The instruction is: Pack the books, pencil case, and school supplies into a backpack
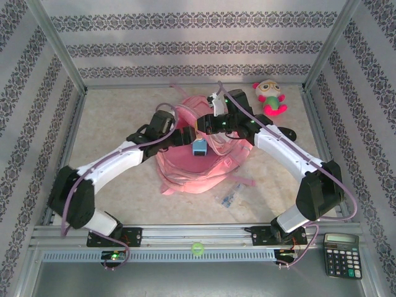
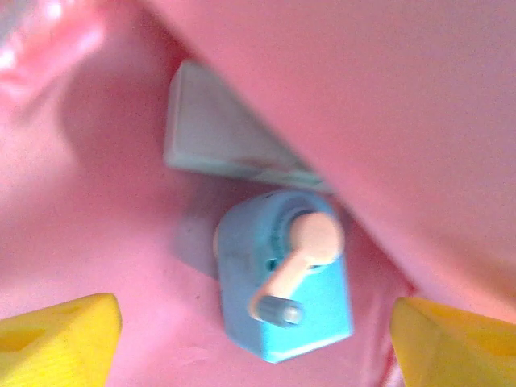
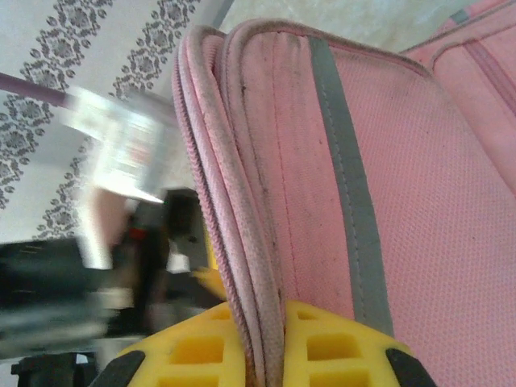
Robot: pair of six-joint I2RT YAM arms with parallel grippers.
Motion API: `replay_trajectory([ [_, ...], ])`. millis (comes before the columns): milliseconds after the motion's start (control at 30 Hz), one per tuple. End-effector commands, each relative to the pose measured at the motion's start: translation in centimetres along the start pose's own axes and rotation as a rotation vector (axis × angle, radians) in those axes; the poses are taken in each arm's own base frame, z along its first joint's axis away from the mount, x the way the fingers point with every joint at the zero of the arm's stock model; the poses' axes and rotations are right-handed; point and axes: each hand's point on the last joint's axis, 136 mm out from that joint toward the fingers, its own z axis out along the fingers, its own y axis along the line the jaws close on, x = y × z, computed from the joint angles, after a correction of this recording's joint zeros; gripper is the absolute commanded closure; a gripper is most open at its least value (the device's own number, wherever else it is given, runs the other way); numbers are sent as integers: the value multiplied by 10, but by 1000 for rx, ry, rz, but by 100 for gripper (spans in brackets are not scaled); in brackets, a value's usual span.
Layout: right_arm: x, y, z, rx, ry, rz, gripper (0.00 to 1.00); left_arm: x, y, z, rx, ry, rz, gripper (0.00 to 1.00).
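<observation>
We find the blue sharpener (image 2: 282, 298) lying inside the backpack (image 1: 192, 176), crank up, long axis toward our left gripper (image 2: 254, 339), fingers wide, released. A teal-and-white piece (image 2: 214, 133) lies just beyond, partly under the backpack's flap. Our right gripper (image 3: 258, 355) clenches the backpack's rim.

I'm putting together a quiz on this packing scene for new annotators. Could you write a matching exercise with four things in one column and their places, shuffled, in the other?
Things
1. blue box-shaped plastic pencil sharpener with a pale crank
2. small clear plastic packet with bluish contents
3. pink-and-green plush toy
4. black calculator

Places
A. far right corner of the table
B. inside the pink fabric backpack
C. near right, on the grey ledge in front of the table
D. on the table, just on the near side of the backpack

Pairs: 1-B, 2-D, 3-A, 4-C
</observation>
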Motion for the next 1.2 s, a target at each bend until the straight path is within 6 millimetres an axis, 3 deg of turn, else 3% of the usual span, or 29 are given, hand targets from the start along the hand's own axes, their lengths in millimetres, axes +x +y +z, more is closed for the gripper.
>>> replay_trajectory([
  [0, -7, 17, -11, -7, -19, -51, 100, -5, 2, -26, -17, -40, 59, 15],
  [100, 13, 15, 1, 46, 33, -105, 100, -11, 7, -46, -45, -82, 84, 15],
  [300, 105, 0, 58, 75, 300, -181, 99, -40, 55, -88, -215, -208, 65, 14],
  [367, 138, -8, 72, 81, 408, -215, 91, -49, 67, -94, -225, -214, 47, 14],
  [433, 156, -6, 76, 61, 491, -212, 73, -56, 73, -95, -229, -207, 49, 14],
  [533, 149, 11, 66, 33, 485, -204, 43, -58, 68, -84, -184, -159, 82, 14],
  [633, 119, 36, 38, 5, 372, -165, 36, -46, 66, -59, -133, -66, 74, 14],
  [733, 97, 36, 4, 39, 240, -50, 30, -24, 78, -31, -120, 23, 41, 15],
  [833, 103, 4, -26, 177, 130, 105, 30, -3, 90, -10, -123, 91, 26, 21],
  [933, 135, -44, -48, 346, 78, 310, 31, 18, 106, 1, -162, 159, 23, 28],
  [1033, 163, -74, -50, 388, 58, 438, 31, 45, 127, 9, -209, 219, 13, 40],
  [1167, 157, -81, -34, 324, 19, 462, 33, 81, 133, 11, -195, 289, -42, 63],
])
